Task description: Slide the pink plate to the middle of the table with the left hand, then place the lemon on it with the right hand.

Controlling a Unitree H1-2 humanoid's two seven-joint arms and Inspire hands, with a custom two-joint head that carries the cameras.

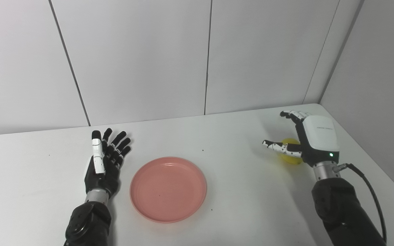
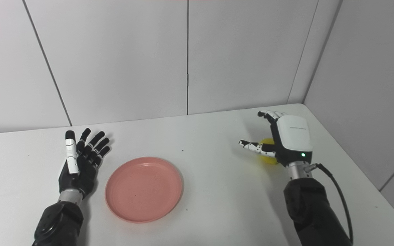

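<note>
The pink plate (image 1: pixel 168 188) lies flat on the white table (image 1: pixel 217 143), a little left of the middle. My left hand (image 1: pixel 105 160) is open, fingers spread, just left of the plate and apart from it. The yellow lemon (image 1: pixel 290 158) sits on the table at the right, mostly hidden behind my right hand (image 1: pixel 306 140). My right hand is open above and around the lemon, thumb stretched to the left, fingers arched over its far side. I cannot tell whether it touches the lemon.
White wall panels rise behind the table and along its right side. The table's right edge (image 1: pixel 371 160) runs close to my right arm.
</note>
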